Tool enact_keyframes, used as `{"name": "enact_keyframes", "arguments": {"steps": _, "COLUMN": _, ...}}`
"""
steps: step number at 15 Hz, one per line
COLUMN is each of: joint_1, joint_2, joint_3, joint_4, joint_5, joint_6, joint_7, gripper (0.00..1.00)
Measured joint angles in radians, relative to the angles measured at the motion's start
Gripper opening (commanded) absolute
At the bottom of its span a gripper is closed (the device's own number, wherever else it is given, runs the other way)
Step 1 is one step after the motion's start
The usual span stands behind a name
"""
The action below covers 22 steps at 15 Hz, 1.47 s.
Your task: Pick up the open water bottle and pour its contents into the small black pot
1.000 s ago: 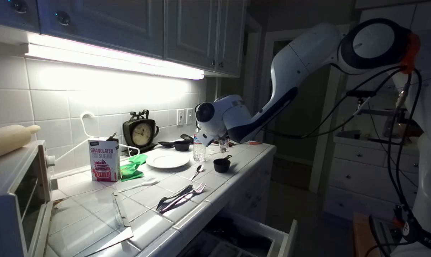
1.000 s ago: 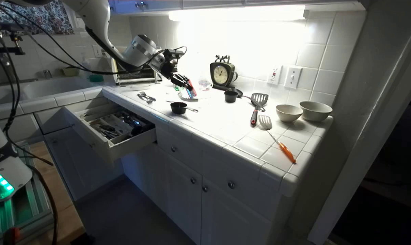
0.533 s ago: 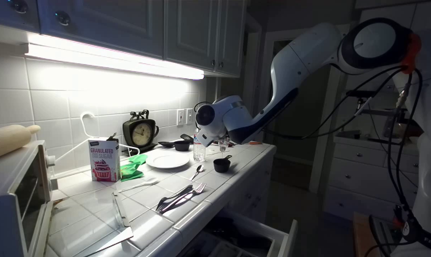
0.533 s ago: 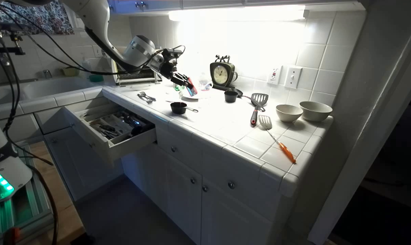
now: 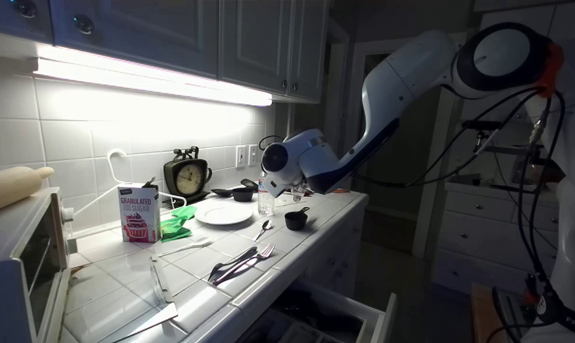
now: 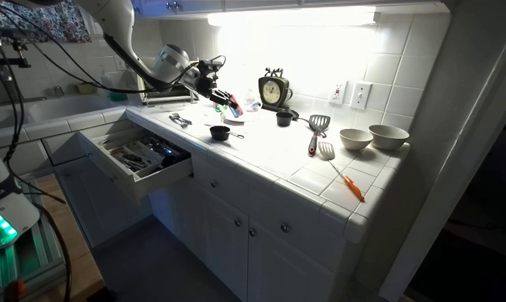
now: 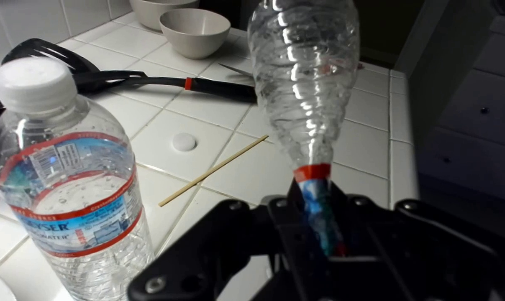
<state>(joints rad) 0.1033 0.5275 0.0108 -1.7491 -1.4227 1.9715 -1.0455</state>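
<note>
My gripper (image 7: 317, 196) is shut on the open water bottle (image 7: 304, 79), its fingers squeezing the label narrow. In an exterior view the gripper (image 6: 227, 101) holds the bottle's red-and-blue label (image 6: 236, 107) tilted above the counter. In another exterior view the clear bottle's neck (image 5: 297, 195) points down, a little above the small black pot (image 5: 296, 220), not touching it. The pot stands upright near the counter's front edge, also seen with its handle (image 6: 220, 133). The wrist hides much of the bottle; the pot is out of the wrist view.
A capped water bottle (image 7: 74, 188) stands close beside the gripper. A white cap (image 7: 184, 142) and wooden stick (image 7: 212, 171) lie on the counter. A white plate (image 5: 223, 213), spoon (image 5: 264, 227), another black cup (image 6: 284, 118) and open drawer (image 6: 160, 178) are nearby.
The wrist and held bottle have shifted very slightly. The thin stream seen below the bottle's neck a second ago no longer shows clearly. The pot has not moved.
</note>
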Motion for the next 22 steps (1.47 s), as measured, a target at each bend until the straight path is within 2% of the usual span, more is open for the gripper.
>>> {"name": "enact_keyframes", "arguments": {"steps": 22, "joint_1": 0.025, "joint_2": -0.024, "joint_3": 0.021, "joint_4": -0.062, "joint_5": -0.172, "joint_6": -0.069, "joint_7": 0.124, "gripper": 0.02}}
